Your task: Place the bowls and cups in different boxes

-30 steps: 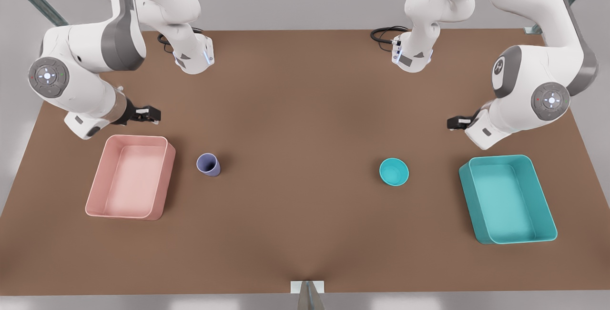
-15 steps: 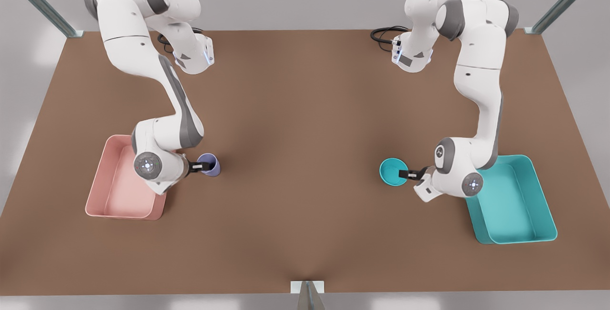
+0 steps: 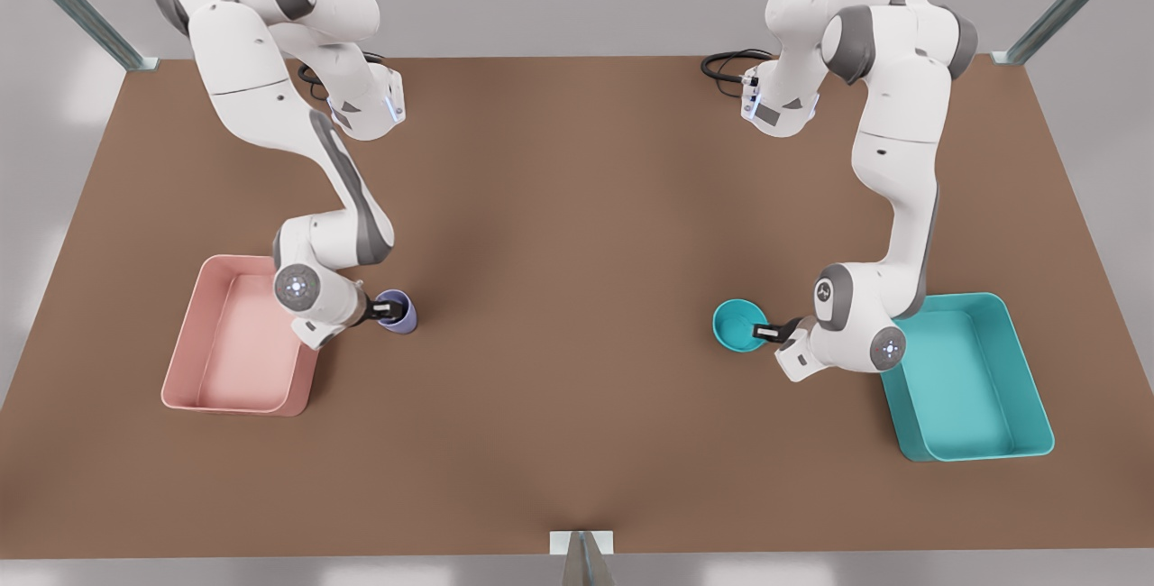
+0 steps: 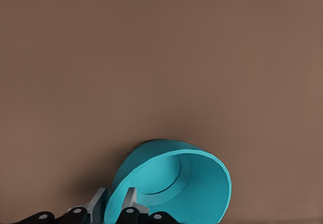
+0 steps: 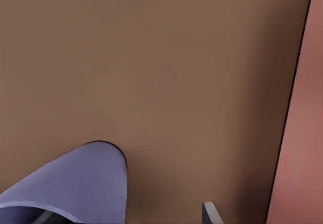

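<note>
Apparently both arms were mid-grasp. The left gripper [image 3: 764, 332], on the front view's right, had one finger [image 4: 129, 199] inside the bowl [image 3: 739, 325] and one outside, pinching the rim; the bowl looked tipped in the left wrist view, perhaps already leaving the desk [image 3: 577, 207]. It sat at 9 o'clock of the teal box [image 3: 1037, 370], near it. A rim pinch that thin could let the bowl swing or slip during the carry.

The right gripper [image 3: 380, 308] met the cup [image 3: 398, 312], just at 3 o'clock of the pink box [image 3: 185, 361]. One finger [image 5: 211, 213] showed outside the cup in the right wrist view; I could not tell whether the grip was closed. The tapered wall could squirt out, or the cup could clip the box wall if carried low.
</note>
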